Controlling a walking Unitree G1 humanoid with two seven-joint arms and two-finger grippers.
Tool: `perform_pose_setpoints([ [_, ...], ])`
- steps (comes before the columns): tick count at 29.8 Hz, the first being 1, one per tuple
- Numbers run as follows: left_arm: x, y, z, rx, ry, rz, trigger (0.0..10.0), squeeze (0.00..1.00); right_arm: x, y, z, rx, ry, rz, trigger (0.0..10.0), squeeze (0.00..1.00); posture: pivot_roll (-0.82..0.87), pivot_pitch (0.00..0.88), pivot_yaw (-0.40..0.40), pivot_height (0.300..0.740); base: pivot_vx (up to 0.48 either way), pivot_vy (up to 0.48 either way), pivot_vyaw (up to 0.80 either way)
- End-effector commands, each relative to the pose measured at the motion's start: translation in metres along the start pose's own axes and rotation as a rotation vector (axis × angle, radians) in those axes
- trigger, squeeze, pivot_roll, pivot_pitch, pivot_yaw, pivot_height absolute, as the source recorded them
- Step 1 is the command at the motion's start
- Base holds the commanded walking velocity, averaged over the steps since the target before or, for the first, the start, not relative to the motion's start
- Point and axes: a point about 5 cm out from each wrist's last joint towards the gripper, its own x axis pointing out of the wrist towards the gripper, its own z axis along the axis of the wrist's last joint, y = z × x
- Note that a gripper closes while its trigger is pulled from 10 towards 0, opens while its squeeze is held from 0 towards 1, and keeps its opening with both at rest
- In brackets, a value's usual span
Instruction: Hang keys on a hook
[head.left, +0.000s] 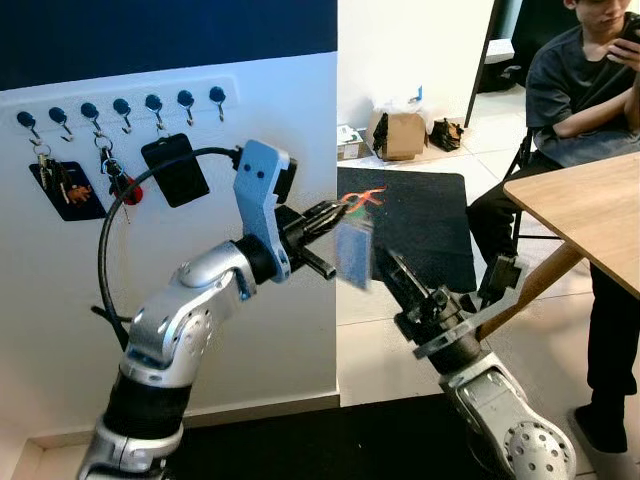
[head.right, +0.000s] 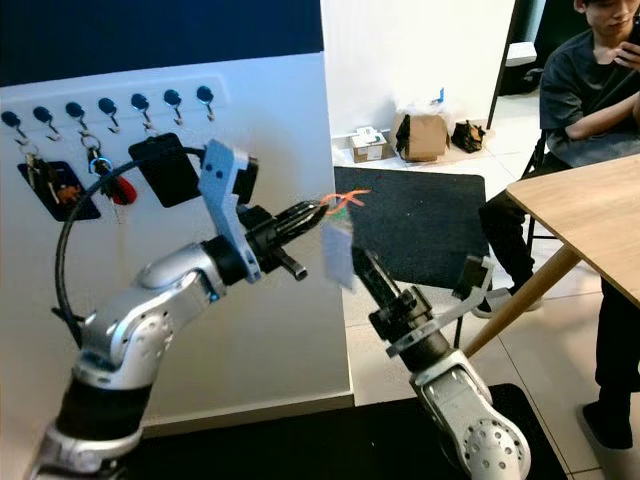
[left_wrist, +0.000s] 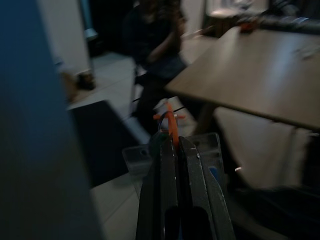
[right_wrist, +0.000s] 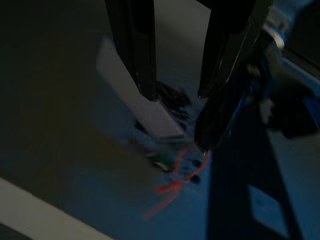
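My left gripper (head.left: 333, 212) is raised in front of the white wall, past its right edge, and is shut on a bunch of keys (head.left: 360, 198) with an orange tag. A pale blue card (head.left: 354, 254) hangs from the bunch, blurred. In the left wrist view the fingers (left_wrist: 167, 165) are pressed together with the orange tag (left_wrist: 170, 118) sticking out at their tips. My right gripper (head.left: 388, 265) sits just below the card, open and holding nothing. A row of several dark hooks (head.left: 122, 106) runs along the wall at upper left, up and left of the left gripper.
Other keys and black tags (head.left: 174, 168) hang on some hooks. A wooden table (head.left: 590, 205) stands at the right with a seated person (head.left: 580, 90) behind it. A black mat (head.left: 420, 225) and a cardboard box (head.left: 402, 133) lie on the tiled floor.
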Motion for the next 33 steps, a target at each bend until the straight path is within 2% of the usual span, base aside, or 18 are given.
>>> perform_pose_setpoints([
  [1, 0.002, 0.019, 0.001, 0.063, 0.032, 0.106, 10.0, 0.0, -0.003, -0.003, -0.006, -0.033, 0.034, -0.019, 10.0, 0.0, 0.03, 0.184, 0.107, 0.74, 0.0, 0.0, 0.0],
  [2, 0.002, 0.019, 0.001, 0.063, 0.032, 0.106, 10.0, 0.0, -0.003, -0.003, -0.006, -0.033, 0.034, -0.019, 10.0, 0.0, 0.03, 0.184, 0.107, 0.74, 0.0, 0.0, 0.0],
  [3, 0.006, 0.031, 0.004, 0.073, 0.028, 0.17, 10.0, 0.0, -0.004, -0.004, -0.009, -0.056, 0.049, -0.031, 10.0, 0.0, 0.03, 0.185, 0.111, 0.74, 0.0, 0.0, 0.0],
  [4, 0.006, 0.031, 0.004, 0.073, 0.028, 0.17, 10.0, 0.0, -0.004, -0.004, -0.009, -0.056, 0.049, -0.031, 10.0, 0.0, 0.03, 0.185, 0.111, 0.74, 0.0, 0.0, 0.0],
  [5, 0.009, 0.042, 0.009, 0.081, 0.012, 0.226, 10.0, 0.0, -0.005, -0.005, -0.012, -0.076, 0.062, -0.04, 10.0, 0.0, 0.02, 0.185, 0.114, 0.74, 0.0, 0.0, 0.0],
  [6, 0.009, 0.042, 0.009, 0.081, 0.012, 0.226, 10.0, 0.0, -0.005, -0.005, -0.012, -0.076, 0.062, -0.04, 10.0, 0.0, 0.02, 0.185, 0.114, 0.74, 0.0, 0.0, 0.0],
  [9, 0.012, 0.064, 0.022, 0.149, -0.03, 0.313, 10.0, 0.0, -0.005, -0.005, -0.019, -0.1, 0.081, -0.051, 10.0, 0.0, 0.02, 0.185, 0.121, 0.74, 0.0, 0.0, 0.0],
  [10, 0.012, 0.064, 0.022, 0.149, -0.03, 0.313, 10.0, 0.0, -0.005, -0.005, -0.019, -0.1, 0.081, -0.051, 10.0, 0.0, 0.02, 0.185, 0.121, 0.74, 0.0, 0.0, 0.0],
  [11, 0.011, 0.076, 0.029, 0.185, -0.048, 0.344, 10.0, 0.0, -0.006, -0.006, -0.021, -0.106, 0.084, -0.058, 10.0, 0.0, 0.01, 0.185, 0.127, 0.74, 0.0, 0.0, 0.0],
  [12, 0.011, 0.076, 0.029, 0.185, -0.048, 0.344, 10.0, 0.0, -0.006, -0.006, -0.021, -0.106, 0.084, -0.058, 10.0, 0.0, 0.01, 0.185, 0.127, 0.74, 0.0, 0.0, 0.0],
  [14, 0.008, 0.087, 0.036, 0.215, -0.059, 0.374, 10.0, 0.0, -0.006, -0.006, -0.022, -0.112, 0.085, -0.065, 10.0, 0.0, 0.01, 0.185, 0.13, 0.74, 0.0, 0.0, 0.0],
  [15, 0.004, 0.098, 0.041, 0.253, -0.058, 0.412, 10.0, 0.0, -0.008, -0.006, -0.022, -0.118, 0.082, -0.07, 10.0, 0.0, 0.01, 0.185, 0.133, 0.74, 0.0, 0.0, 0.0],
  [17, 0.004, 0.098, 0.041, 0.253, -0.058, 0.412, 10.0, 0.0, -0.008, -0.006, -0.022, -0.118, 0.082, -0.07, 10.0, 0.0, 0.01, 0.185, 0.133, 0.74, 0.0, 0.0, 0.0],
  [18, -0.002, 0.109, 0.046, 0.296, -0.054, 0.453, 10.0, 0.0, -0.009, -0.007, -0.021, -0.122, 0.076, -0.074, 10.0, 0.0, 0.0, 0.185, 0.135, 0.74, 0.0, 0.0, 0.0],
  [19, -0.002, 0.109, 0.046, 0.296, -0.054, 0.453, 10.0, 0.0, -0.009, -0.007, -0.021, -0.122, 0.076, -0.074, 10.0, 0.0, 0.0, 0.185, 0.135, 0.74, 0.0, 0.0, 0.0],
  [22, -0.022, 0.132, 0.051, 0.38, -0.022, 0.546, 10.0, 0.0, -0.011, -0.008, -0.018, -0.129, 0.063, -0.079, 10.0, 0.0, 0.01, 0.181, 0.129, 0.74, 0.0, 0.0, 0.0],
  [27, -0.026, 0.138, 0.05, 0.374, -0.023, 0.568, 10.0, 0.0, -0.009, -0.008, -0.019, -0.135, 0.065, -0.072, 10.0, 0.0, 0.01, 0.178, 0.121, 0.74, 0.0, 0.0, 0.0],
  [33, -0.021, 0.136, 0.049, 0.35, -0.064, 0.554, 10.0, 0.0, -0.003, -0.008, -0.021, -0.138, 0.077, -0.052, 10.0, 0.0, 0.02, 0.175, 0.112, 0.74, 0.0, 0.0, 0.0],
])
